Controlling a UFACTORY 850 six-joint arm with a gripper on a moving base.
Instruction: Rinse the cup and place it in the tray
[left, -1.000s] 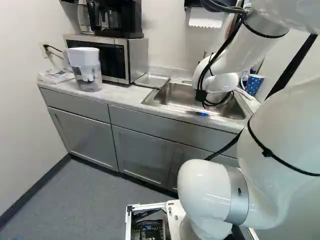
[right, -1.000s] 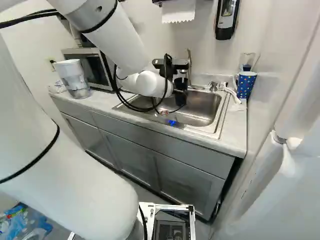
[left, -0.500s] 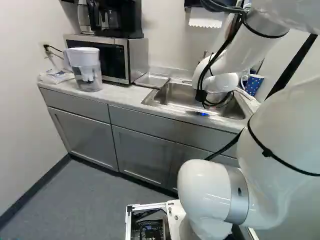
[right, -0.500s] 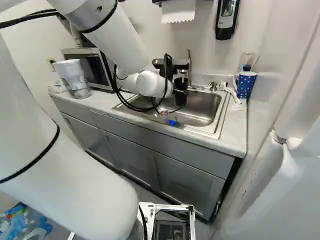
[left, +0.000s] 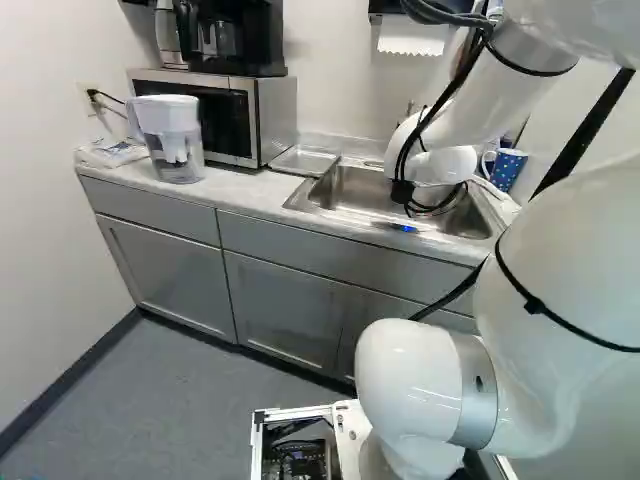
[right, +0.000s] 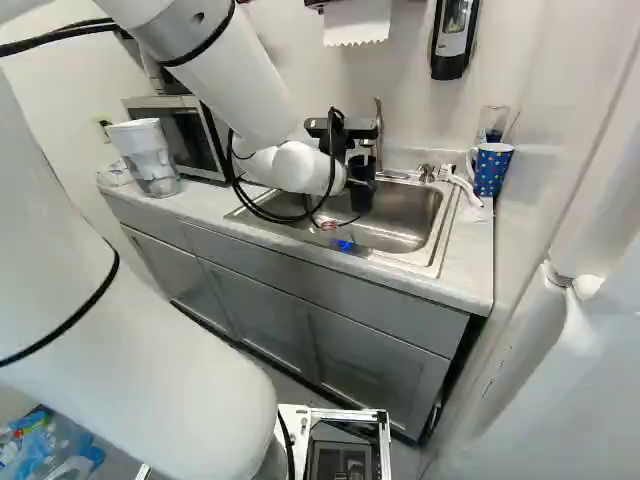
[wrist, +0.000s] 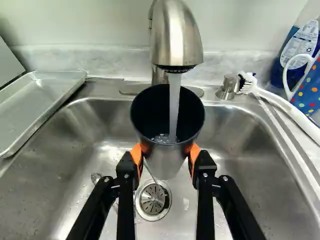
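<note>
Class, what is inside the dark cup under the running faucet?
Water pours into the cup and bubbles where it lands; the cup's bottom is hidden beneath it.

Glossy white arm (left: 408, 368) here, big rounded joints, grey metal collar (left: 475, 392), thin black strap (left: 536, 306) round shell, black cables (left: 402, 192) bunched and looping! Black linked fingers (wrist: 204, 167), bright orange pads (wrist: 136, 154), silvery screws (wrist: 225, 178)!

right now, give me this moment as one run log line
gripper: shut on cup | cup: under faucet, water running in | tray: beside sink | placing: not yet done
</note>
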